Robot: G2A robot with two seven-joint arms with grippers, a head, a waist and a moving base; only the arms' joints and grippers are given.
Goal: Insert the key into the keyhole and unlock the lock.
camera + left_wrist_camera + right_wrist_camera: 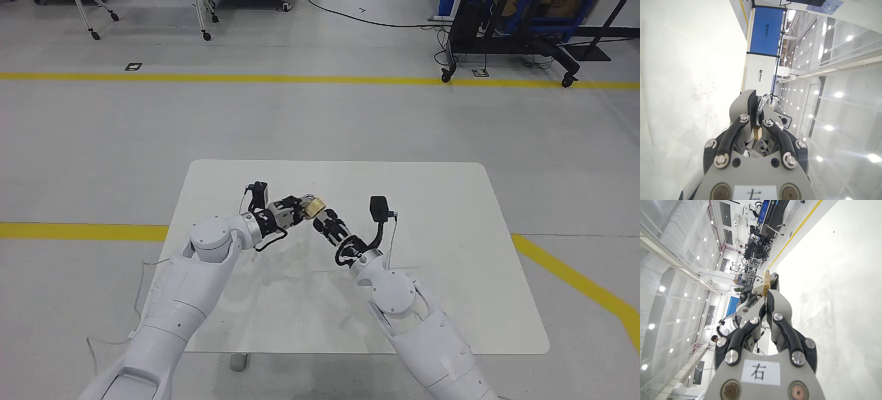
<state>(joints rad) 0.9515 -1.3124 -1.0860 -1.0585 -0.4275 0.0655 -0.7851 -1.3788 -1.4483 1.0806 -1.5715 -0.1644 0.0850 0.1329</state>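
Note:
A brass padlock (314, 206) with a silver shackle (762, 106) is held above the middle of the white table (450, 200). My left gripper (292, 211) is shut on it, and its brass body (758, 133) sits between the fingers. My right gripper (328, 224) meets the padlock from the other side, shut on a small silver key (766, 303). The key's head shows between the finger pads, and its tip points at the brass lock body (766, 283) and touches it. The keyhole itself is hidden.
The table's far edge and rounded corner (779, 265) lie beyond the grippers. Yellow floor lines (300, 78) run behind and beside the table. Wheeled carts (510, 40) stand far off at the back.

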